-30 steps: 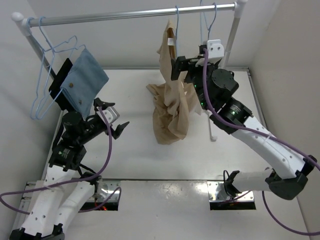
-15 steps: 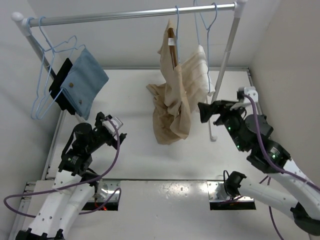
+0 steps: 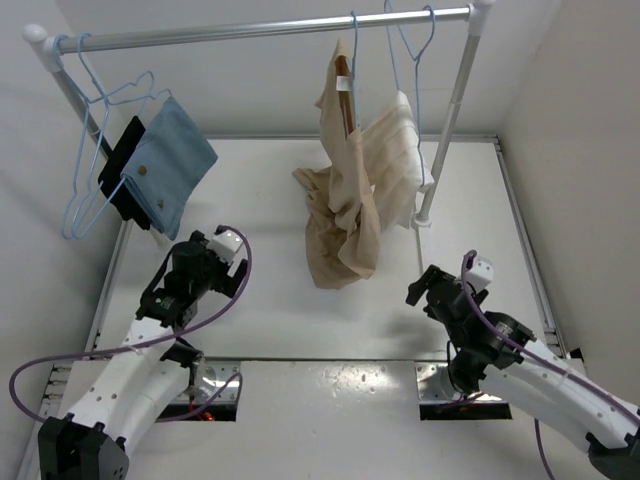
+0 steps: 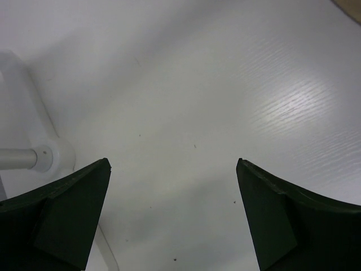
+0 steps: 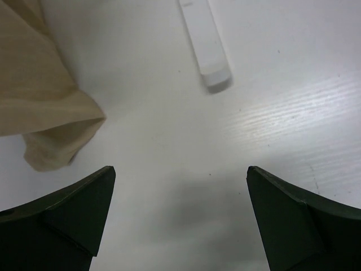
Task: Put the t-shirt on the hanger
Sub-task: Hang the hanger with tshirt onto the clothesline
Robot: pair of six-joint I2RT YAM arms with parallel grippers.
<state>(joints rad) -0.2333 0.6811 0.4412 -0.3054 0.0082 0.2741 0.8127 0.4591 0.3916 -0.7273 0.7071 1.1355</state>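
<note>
Top external view has the t-shirt (image 3: 340,215) hanging as a bunched tan column from the hanger (image 3: 353,55), whose hook sits over the rail (image 3: 230,32). My fingers are well away from it on both sides. My right gripper (image 3: 424,288) is low over the table (image 3: 260,190), nearer than the shirt and to its right. My left gripper (image 3: 222,268) is low on the shirt's left.

Right wrist view shows the shirt's lowest fold (image 5: 42,96) at the upper left, beyond my left-hand fingertip (image 5: 84,203) and not between the pair. The rack's white foot (image 5: 207,45) lies straight ahead. Both of my grippers are spread wide, with only bare table between the fingers.

Most of the hanger's wire is buried in cloth, so I cannot tell how the shirt sits on it. I also cannot tell whether the bottom folds touch the table. A white ribbed cloth (image 3: 398,160) hangs just behind the shirt's right edge. The light-blue cloth (image 3: 172,160) hangs far to the left.

Both of my arms are folded low near their bases, wrists tipped down at the tabletop.
</note>
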